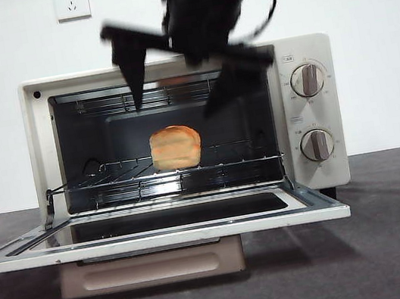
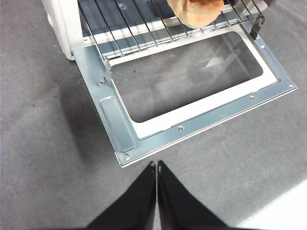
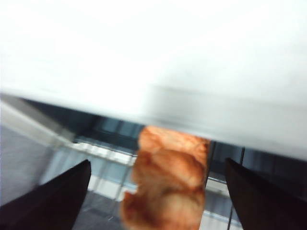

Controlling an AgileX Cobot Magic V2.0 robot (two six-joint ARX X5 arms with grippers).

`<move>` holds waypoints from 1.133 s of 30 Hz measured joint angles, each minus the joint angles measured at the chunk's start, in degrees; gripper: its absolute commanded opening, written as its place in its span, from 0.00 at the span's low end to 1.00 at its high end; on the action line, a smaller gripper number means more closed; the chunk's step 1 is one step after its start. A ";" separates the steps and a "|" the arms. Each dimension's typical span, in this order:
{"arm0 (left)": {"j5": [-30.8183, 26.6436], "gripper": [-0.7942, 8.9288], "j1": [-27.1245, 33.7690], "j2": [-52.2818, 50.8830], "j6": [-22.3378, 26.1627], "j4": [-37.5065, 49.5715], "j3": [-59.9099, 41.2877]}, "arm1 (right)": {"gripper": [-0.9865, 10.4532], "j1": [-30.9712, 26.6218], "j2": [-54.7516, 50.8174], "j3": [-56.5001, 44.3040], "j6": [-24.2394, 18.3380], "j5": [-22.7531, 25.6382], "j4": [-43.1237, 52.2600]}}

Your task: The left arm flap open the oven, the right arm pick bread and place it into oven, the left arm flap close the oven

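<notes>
The cream-white oven (image 1: 324,167) stands open, its glass door (image 1: 18,255) folded down flat towards me. The golden bread (image 1: 176,147) sits on the wire rack (image 1: 113,181) inside, apart from both grippers. My right gripper (image 1: 176,96) hangs open and empty in front of the oven's top edge, above the bread; its wrist view shows the bread (image 3: 168,187) between its spread jaws (image 3: 157,162), blurred. My left gripper (image 2: 157,165) is shut and empty above the grey table, just off the door's front edge (image 2: 192,125). The bread (image 2: 196,10) shows at that picture's edge.
Two round knobs (image 1: 307,79) are on the oven's right panel. The beige handle (image 1: 151,267) hangs under the open door. A grey table (image 1: 399,239) surrounds the oven, with a white wall and sockets (image 1: 71,0) behind.
</notes>
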 measured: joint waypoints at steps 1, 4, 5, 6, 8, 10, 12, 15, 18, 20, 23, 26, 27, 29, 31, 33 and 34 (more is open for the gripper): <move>0.00 0.09 0.00 0.00 0.02 0.02 0.00 | 0.47 0.33 -1.57 0.00 -0.28 0.00 -1.29; 0.00 0.09 0.00 0.00 0.02 0.28 0.00 | 0.47 1.31 -5.51 0.00 -1.88 -0.17 -5.55; 0.00 0.09 0.00 0.00 0.02 0.33 0.00 | 0.47 1.77 -7.19 0.00 -3.02 -0.20 -7.43; -0.02 0.09 0.00 0.00 0.02 0.44 0.00 | 0.47 2.08 -8.44 0.00 -3.96 -0.24 -8.81; 0.00 0.09 0.00 0.00 0.02 0.96 0.00 | 0.47 2.64 -11.89 0.00 -6.82 -1.33 -12.24; 0.00 0.09 0.00 0.00 0.02 1.95 0.00 | 0.47 2.69 -15.19 0.00 -9.33 -1.46 -15.15; 0.00 0.09 0.00 0.00 0.02 3.56 0.00 | 0.47 2.71 -19.02 0.00 -11.85 -1.46 -19.15; 0.00 0.09 0.00 0.00 0.00 4.94 0.00 | 0.47 2.67 -23.54 -0.07 -14.19 -1.31 -24.98; -0.02 0.09 0.00 0.33 0.00 6.12 0.00 | 0.47 2.51 -28.00 -2.71 -15.82 -1.29 -26.29; -0.02 0.09 0.00 0.87 0.00 7.13 0.00 | 0.47 2.54 -31.43 -5.92 -16.46 -1.44 -26.82; 0.00 0.09 0.00 2.01 -0.02 8.13 0.00 | 0.47 2.54 -36.15 -10.93 -16.81 -1.53 -26.82; 0.00 0.09 0.02 3.15 -0.20 9.46 0.00 | 0.47 2.54 -40.59 -15.65 -16.96 -2.56 -27.08; 0.00 0.09 0.00 3.50 -0.28 10.08 0.00 | 0.47 2.54 -42.10 -17.09 -16.94 -3.30 -27.21; 0.00 0.09 0.02 4.20 -0.59 10.73 0.00 | 0.47 2.54 -44.83 -19.23 -16.96 -4.59 -27.34; 0.00 0.09 0.02 4.85 -0.70 10.71 0.00 | 0.47 2.54 -46.82 -20.04 -16.96 -4.92 -27.65; 0.00 0.09 0.02 5.53 -0.74 10.73 0.00 | 0.47 2.54 -48.35 -20.09 -16.96 -4.92 -27.36; -0.02 0.09 0.02 5.81 -0.87 10.80 0.00 | 0.47 2.54 -49.05 -20.09 -16.96 -4.92 -26.97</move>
